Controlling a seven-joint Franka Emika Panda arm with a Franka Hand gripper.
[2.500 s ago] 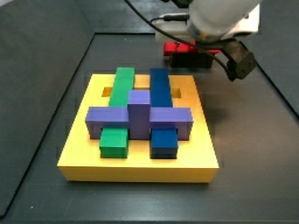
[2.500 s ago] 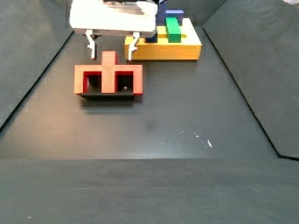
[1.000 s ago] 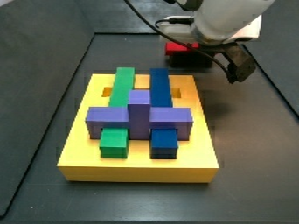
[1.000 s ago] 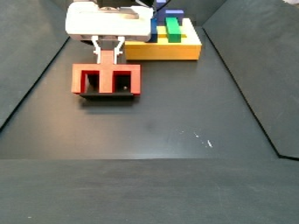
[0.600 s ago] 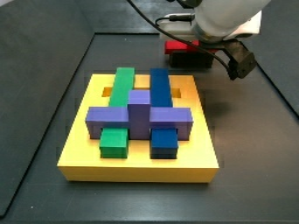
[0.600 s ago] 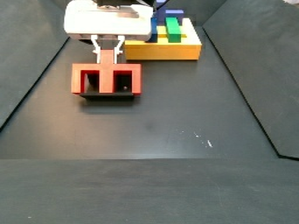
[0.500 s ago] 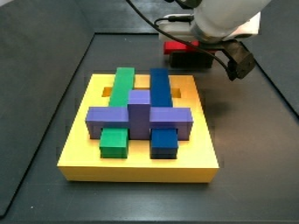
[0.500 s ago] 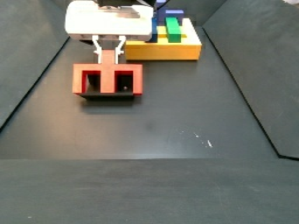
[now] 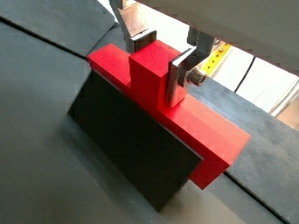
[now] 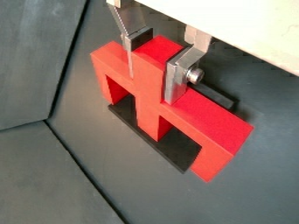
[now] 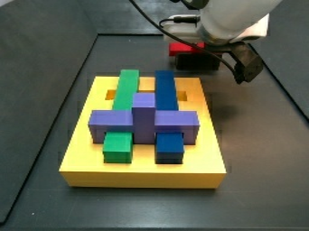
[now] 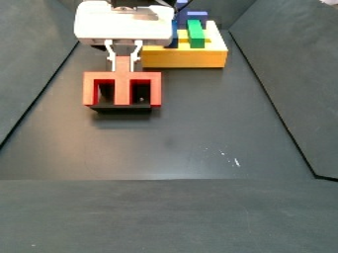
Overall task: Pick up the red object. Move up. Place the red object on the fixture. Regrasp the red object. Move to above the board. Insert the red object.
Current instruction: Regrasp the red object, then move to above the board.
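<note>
The gripper (image 9: 159, 68) is closed on the centre stub of the red object (image 9: 176, 118), a silver finger (image 10: 176, 77) pressed to each side in both wrist views. The red object sits on the dark fixture (image 10: 176, 153), beyond the yellow board (image 11: 145, 170) on the surface (image 12: 199, 128).

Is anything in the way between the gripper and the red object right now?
Nothing visible. The gripper is already down at the red object, its silver fingers straddling the centre stub in both wrist views. The pads are pressing the stub. The piece sits on the dark fixture.
</note>
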